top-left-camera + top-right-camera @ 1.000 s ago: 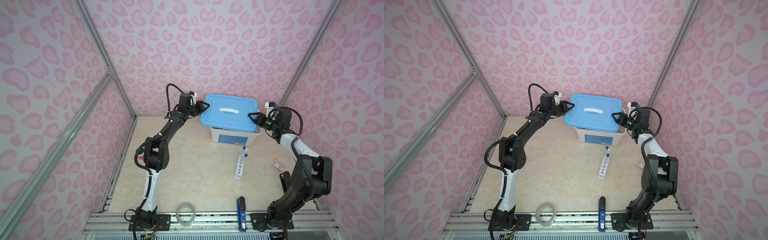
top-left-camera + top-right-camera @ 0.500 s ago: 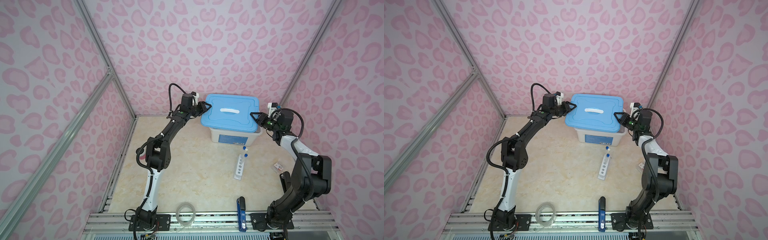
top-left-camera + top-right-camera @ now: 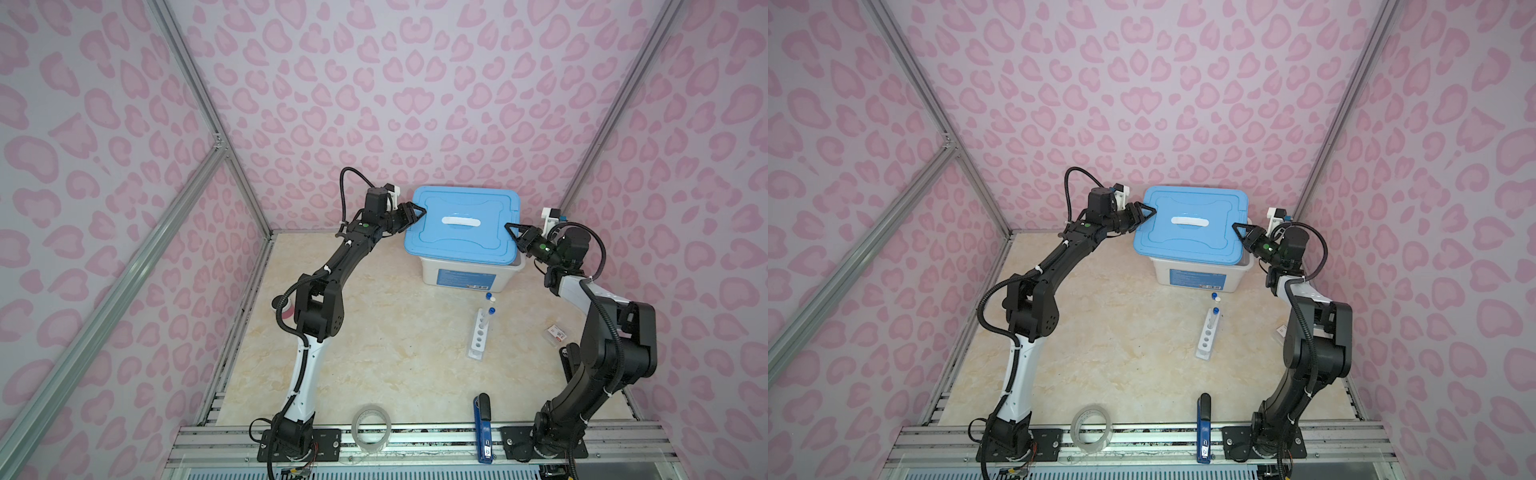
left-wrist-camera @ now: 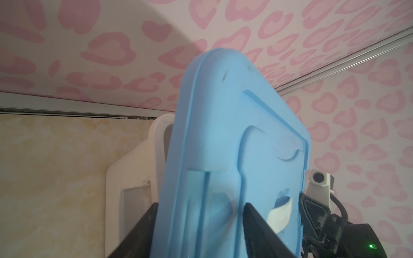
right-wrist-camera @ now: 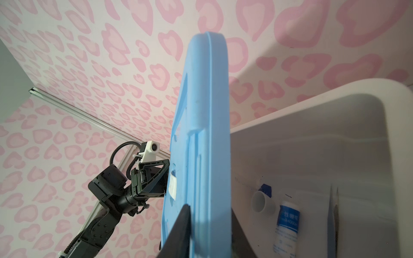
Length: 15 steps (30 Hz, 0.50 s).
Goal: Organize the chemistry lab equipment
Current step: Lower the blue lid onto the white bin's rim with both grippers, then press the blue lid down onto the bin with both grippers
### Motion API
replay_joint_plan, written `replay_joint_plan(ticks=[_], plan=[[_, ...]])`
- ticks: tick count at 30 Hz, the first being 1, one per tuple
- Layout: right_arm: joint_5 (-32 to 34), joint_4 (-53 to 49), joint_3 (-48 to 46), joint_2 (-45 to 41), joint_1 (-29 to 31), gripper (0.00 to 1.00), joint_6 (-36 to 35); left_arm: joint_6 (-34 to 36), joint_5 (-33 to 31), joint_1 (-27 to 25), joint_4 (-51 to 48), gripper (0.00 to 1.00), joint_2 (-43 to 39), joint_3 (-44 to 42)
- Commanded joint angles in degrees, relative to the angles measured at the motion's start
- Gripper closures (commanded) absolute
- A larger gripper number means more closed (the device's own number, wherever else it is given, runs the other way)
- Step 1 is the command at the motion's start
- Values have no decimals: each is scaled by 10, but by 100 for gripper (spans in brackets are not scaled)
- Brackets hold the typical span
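A blue lid hovers level over the white bin at the back. My left gripper straddles the lid's left rim with its jaws open a little wider than the rim. On the opposite rim my right gripper is shut. Inside the bin lie a blue-labelled white bottle, a blue-based clear cylinder and metal tweezers. The white rack stands on the table in front of the bin with a blue-capped test tube in it. Another capped tube is just behind the rack.
A clear tape roll and a dark blue stapler lie at the front rail. A small packet lies by the right arm. A small round thing is half hidden behind the left arm's elbow.
The left jaws have widened around the lid's rim, and the right jaws have closed onto theirs. The lid and both arms have shifted only slightly.
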Motion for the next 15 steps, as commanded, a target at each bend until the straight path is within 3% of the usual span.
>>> replay_joint_plan(ticks=[1, 15], plan=[[-3, 108, -5, 15, 0, 77, 56, 10, 9, 0, 26, 37, -3, 8], [-11, 111, -6, 13, -14, 77, 73, 20, 0, 0, 21, 27, -12, 9]])
